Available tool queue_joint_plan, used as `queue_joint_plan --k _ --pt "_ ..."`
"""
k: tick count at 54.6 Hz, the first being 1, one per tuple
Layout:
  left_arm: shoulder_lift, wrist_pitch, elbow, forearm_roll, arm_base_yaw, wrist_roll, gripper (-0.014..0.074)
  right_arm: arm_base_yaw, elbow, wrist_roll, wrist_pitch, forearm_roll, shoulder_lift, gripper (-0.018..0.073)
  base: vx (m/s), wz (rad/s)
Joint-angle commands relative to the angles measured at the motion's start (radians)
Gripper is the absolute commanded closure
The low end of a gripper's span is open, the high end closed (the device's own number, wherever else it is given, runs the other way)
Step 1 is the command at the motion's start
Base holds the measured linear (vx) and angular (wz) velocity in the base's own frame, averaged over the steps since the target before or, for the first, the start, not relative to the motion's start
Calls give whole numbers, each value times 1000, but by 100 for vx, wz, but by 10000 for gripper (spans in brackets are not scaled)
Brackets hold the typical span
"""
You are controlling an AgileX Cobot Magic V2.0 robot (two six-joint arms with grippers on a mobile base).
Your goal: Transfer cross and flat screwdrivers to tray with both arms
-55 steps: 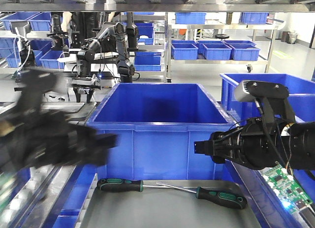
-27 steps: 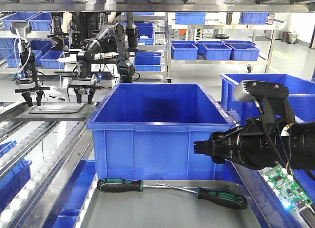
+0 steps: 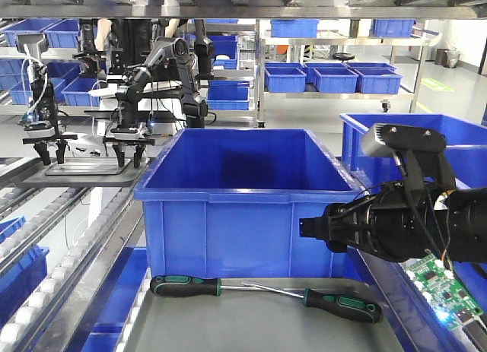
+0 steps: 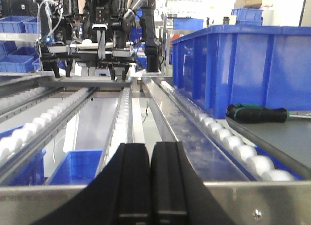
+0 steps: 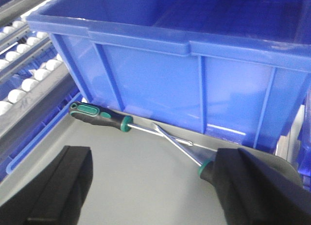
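Both screwdrivers lie on the grey tray (image 3: 251, 325) in front of the blue bin (image 3: 247, 196), shafts crossing: one (image 3: 185, 285) left, the other (image 3: 342, 304) right. The right claw (image 5: 150, 186) hangs spread above them, empty. The left claw (image 4: 149, 179) is pressed together over the roller conveyor (image 4: 121, 123).

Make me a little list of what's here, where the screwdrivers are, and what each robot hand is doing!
screwdrivers: two, left one, right one, both lying on the grey tray, shafts crossing
behind tray: big blue bin
left gripper: shut, holding nothing, low over the roller conveyor
right gripper: open, above the tray, holding nothing
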Motion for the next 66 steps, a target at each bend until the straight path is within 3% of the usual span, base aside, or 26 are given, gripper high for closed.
queue_joint_plan --k 1,32,42,49,57,61,66 --pt "16 -69 -25 0 -1 -9 603 -2 -30 -4 -74 15 -31 -24 0 0" --pt "19 -62 -25 0 -1 -9 602 -2 -30 -4 -73 15 -31 -24 0 0" --pt "19 -62 -25 0 -1 -9 602 -2 -30 -10 3 -49 -35 -5 0 0" --pt "19 -62 -25 0 -1 -9 602 -2 54 104 -22 -154 -139 79 0 0" --pt "19 -62 -25 0 -1 -9 602 -9 303 254 -194 -323 -360 228 0 0" --pt "19 -62 -25 0 -1 -9 602 -51 440 293 -283 -356 -494 308 0 0" --pt "19 -62 -25 0 -1 -9 602 -159 604 314 -355 -362 -664 431 0 0"
